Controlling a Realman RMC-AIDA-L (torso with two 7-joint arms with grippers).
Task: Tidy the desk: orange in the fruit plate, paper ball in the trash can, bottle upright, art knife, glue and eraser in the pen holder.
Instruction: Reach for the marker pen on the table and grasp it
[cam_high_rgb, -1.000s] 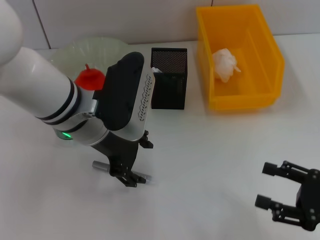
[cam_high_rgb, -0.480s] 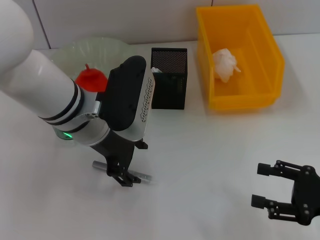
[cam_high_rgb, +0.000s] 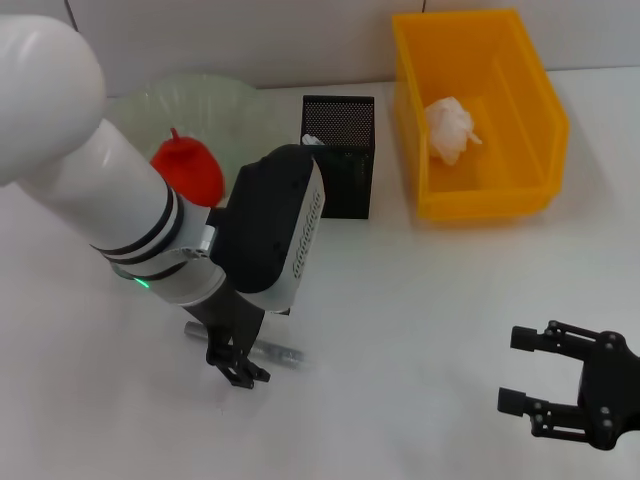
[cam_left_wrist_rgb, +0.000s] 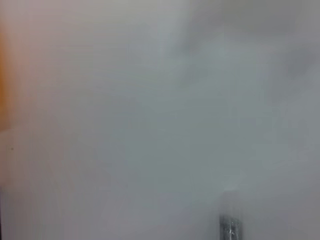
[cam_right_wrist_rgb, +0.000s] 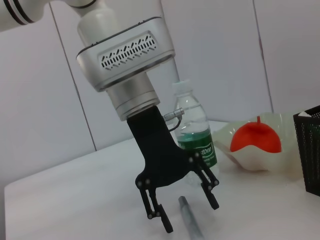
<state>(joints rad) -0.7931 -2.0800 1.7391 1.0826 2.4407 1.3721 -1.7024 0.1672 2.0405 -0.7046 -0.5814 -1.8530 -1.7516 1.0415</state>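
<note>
The glue (cam_high_rgb: 277, 351) lies flat on the counter (cam_high_rgb: 420, 300), out in the middle toward the near edge. The left claw (cam_high_rgb: 238, 368) has come down lower over it and now stands spread, one finger on each side, not pinching yet. It looks ready to grab. The right claw (cam_high_rgb: 545, 400) waits spread near the right near corner.

Left gripper (cam_high_rgb: 237, 369) over the glue (cam_high_rgb: 272, 350), jaws seemingly apart.
</note>
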